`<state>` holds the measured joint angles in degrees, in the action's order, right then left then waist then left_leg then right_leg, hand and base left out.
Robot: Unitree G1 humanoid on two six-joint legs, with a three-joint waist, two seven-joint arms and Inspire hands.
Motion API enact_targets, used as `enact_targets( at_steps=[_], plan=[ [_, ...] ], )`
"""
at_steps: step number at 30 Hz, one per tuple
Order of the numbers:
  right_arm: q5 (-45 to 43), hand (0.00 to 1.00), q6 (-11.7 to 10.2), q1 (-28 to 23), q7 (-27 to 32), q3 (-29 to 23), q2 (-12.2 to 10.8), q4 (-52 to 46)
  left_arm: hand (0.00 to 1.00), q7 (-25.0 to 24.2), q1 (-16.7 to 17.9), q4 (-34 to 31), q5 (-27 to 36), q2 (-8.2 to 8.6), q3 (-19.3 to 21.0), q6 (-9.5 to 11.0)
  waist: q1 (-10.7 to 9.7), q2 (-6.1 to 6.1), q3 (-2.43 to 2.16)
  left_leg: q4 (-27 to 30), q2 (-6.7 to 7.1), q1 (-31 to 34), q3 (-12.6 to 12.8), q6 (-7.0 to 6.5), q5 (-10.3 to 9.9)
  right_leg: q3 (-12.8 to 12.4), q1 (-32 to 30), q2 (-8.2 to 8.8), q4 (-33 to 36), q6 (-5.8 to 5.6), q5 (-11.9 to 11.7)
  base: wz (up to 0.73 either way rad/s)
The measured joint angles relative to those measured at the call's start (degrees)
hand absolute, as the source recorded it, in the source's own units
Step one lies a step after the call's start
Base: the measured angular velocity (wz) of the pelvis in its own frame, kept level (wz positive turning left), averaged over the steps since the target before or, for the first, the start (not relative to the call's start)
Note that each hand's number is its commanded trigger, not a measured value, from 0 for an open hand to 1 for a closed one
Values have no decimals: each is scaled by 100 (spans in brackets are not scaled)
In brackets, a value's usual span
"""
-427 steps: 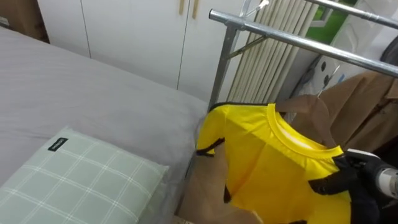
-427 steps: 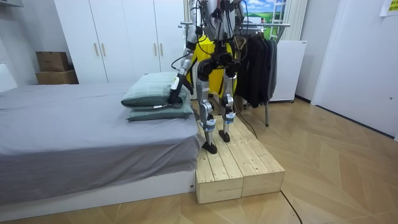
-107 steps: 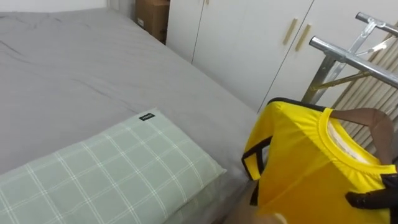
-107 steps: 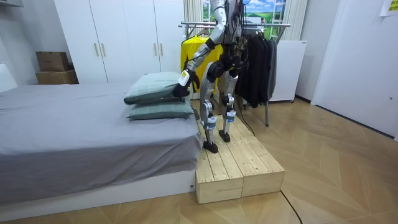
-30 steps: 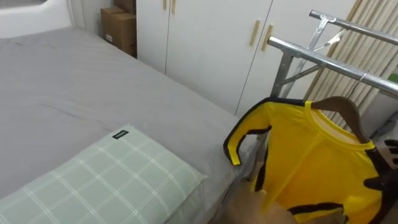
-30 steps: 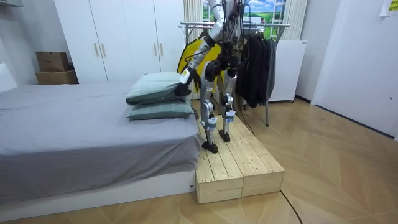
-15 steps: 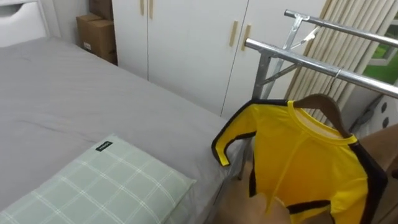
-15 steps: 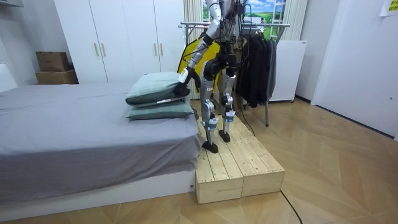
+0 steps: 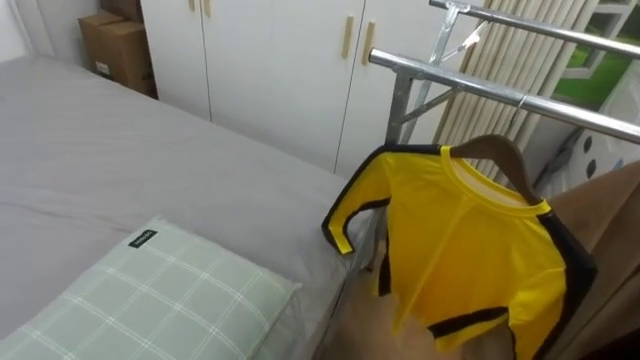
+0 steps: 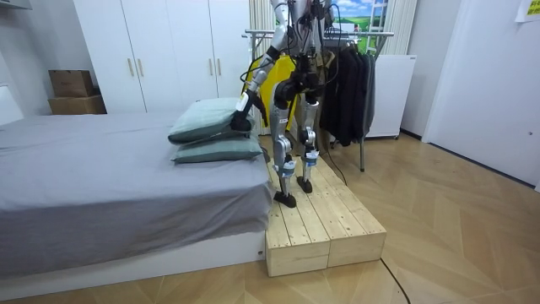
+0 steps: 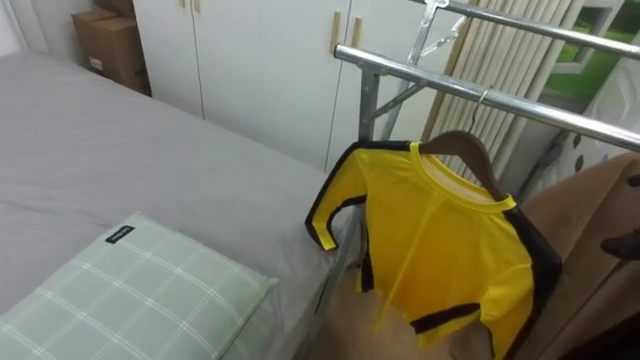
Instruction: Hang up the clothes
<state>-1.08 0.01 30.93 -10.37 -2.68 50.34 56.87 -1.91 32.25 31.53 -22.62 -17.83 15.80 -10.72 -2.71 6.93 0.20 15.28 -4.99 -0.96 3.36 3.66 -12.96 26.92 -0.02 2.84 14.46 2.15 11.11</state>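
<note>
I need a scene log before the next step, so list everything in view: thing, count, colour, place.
shirt: one, yellow with black trim, on the hanger
hanger: one, brown, below the rack's near rail
clothes rack: one, silver, right of the bed
brown garment: one, behind the shirt
dark clothes: several, black, on the rack
bed: one, grey sheet
pillows: two, pale green, stacked on the bed
wardrobe: one, white, behind the bed
cardboard boxes: two, brown, beside the wardrobe
wooden platform: one, pale, under the robot
left hand: dark, at the upper pillow
right hand: dark, by the brown garment
</note>
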Motion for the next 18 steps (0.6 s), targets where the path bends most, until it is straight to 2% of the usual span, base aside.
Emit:
enact_targets(
  at_steps=[2, 5, 8, 10, 11, 13, 14, 15, 16, 18],
  plan=[
    [65, 0, 1, -234, 49, -219, -55, -259, 0, 31, -34, 0, 22, 3, 0, 0, -12, -4, -3, 0, -15, -6, 130, -7, 5, -6, 20, 0, 0, -2, -25, 0],
    [70, 0, 1, -658, 219, -600, -253, -764, 0, 127, -64, 2, 87, 101, 110, -1, -12, -8, -2, -46, -8, -47, 180, -25, 16, -59, 21, -6, -53, -18, -52, -8],
    [51, 0, -20, -1320, 507, -989, -574, -1455, 0, 198, -76, 4, 339, 169, 155, -3, 5, -31, 8, -66, -23, -78, 234, -35, 22, -148, 59, -58, -184, -32, -130, -12],
    [-14, 0, -96, -1959, 668, -1192, -1019, -2002, 0, 268, -157, 83, 336, 194, 133, -3, 8, -90, 26, -65, -30, -119, 266, -35, 22, -187, 119, -89, -294, -23, -203, -10],
    [-34, 0, -110, -2138, 680, -1239, -1139, -2124, 0, 278, -168, 83, 335, 200, 125, -3, 7, -105, 23, -66, -25, -120, 267, -36, 22, -188, 111, -83, -291, -27, -205, 0],
    [-54, 0, -97, -2715, 703, -1266, -1546, -2457, 0, 304, -210, 83, 347, 254, 125, -3, -16, -199, 39, -71, -14, -80, 289, -46, 24, -201, 89, -64, -282, -43, -213, 0],
    [-54, 0, -98, -2805, 722, -1276, -1654, -2467, 0, 320, -241, 85, 386, 268, 127, -3, -22, -221, 42, -82, -10, -68, 290, -50, 25, -205, 67, -60, -282, -51, -217, -4],
    [-98, 0, -98, -2964, 749, -1279, -1855, -2464, 0, 406, -341, 154, 484, 307, 126, -3, -19, -274, 46, -90, -8, -38, 317, -57, 29, -229, 6, -54, -275, -58, -229, -11],
    [-170, 0, -97, -3118, 765, -1278, -2027, -2469, 0, 496, -413, 266, 591, 344, 117, -2, -13, -330, 38, -114, -1, -14, 356, -70, 38, -264, -11, -49, -263, -53, -242, -16],
    [-220, 0, -67, -3316, 779, -1294, -2233, -2598, 0, 552, -414, 353, 687, 378, 118, -2, -15, -404, 21, -180, 1, -27, 440, -73, 48, -346, -68, -49, -232, -43, -253, -21]
  ],
)
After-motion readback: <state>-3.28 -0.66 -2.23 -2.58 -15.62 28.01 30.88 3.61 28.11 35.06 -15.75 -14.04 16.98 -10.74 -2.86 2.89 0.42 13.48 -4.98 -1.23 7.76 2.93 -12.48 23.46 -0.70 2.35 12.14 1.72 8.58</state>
